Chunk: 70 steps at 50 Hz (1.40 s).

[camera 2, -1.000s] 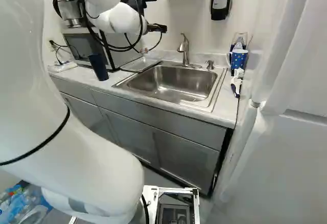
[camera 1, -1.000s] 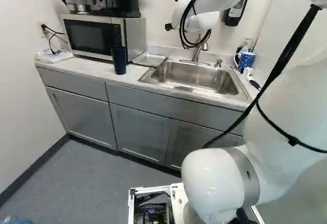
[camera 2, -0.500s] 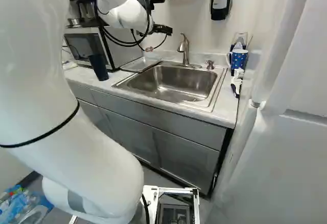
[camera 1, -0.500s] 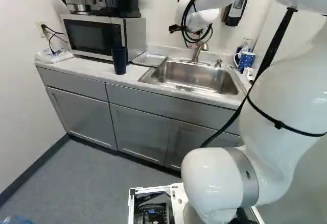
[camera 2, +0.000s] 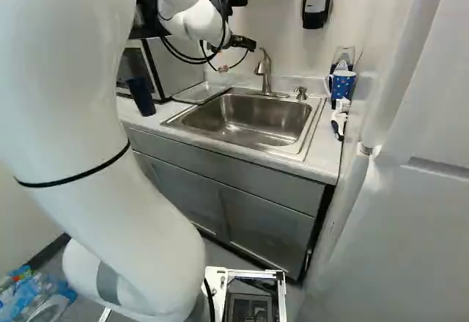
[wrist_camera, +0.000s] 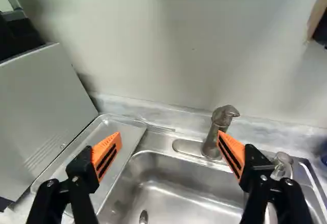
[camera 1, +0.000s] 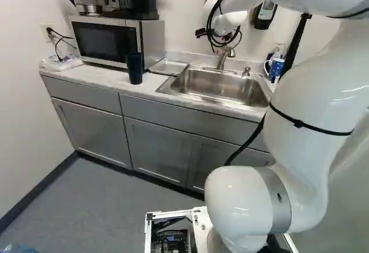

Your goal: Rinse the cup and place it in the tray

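The claw (camera 2: 242,42) stands wide open; below and ahead gapes the sink (wrist_camera: 173,191), faucet (wrist_camera: 212,137) near its right finger. Left: metal tray (wrist_camera: 127,137) edging the basin, then dark blue cup (camera 1: 134,68) upright on the table (camera 1: 109,80).

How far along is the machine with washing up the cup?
Nothing looks finished: the dark cup and patterned mug both stand outside the tray. The open gripper holds neither. Left, apparently: grasping, rinsing at the faucet, and placing in the tray.
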{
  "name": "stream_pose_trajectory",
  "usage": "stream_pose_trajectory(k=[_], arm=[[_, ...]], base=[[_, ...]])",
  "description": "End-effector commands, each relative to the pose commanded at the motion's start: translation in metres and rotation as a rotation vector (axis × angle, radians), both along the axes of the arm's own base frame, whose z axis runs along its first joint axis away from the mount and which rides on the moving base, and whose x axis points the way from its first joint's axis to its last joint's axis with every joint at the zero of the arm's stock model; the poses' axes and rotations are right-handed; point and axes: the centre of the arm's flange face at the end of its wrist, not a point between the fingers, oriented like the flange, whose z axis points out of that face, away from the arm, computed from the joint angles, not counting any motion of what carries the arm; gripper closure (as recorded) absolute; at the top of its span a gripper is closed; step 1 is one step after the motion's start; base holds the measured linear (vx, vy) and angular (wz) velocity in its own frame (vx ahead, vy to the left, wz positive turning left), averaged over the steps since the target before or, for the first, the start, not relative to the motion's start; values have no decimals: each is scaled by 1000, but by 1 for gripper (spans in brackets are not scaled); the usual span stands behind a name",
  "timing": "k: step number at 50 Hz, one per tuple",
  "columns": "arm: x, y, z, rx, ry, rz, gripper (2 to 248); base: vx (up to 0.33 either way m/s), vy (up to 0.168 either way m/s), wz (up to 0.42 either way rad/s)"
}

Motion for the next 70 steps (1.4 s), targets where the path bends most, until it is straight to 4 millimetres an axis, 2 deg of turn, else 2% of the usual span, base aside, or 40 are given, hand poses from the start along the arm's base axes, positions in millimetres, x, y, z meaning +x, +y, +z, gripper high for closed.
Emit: stream_pose_trajectory(k=[31,70], arm=[[41,-32,-7,27,45,-51,3],[47,-33,-8,28,41,-52,3]], base=[[0,0,0],[0,0,0]])
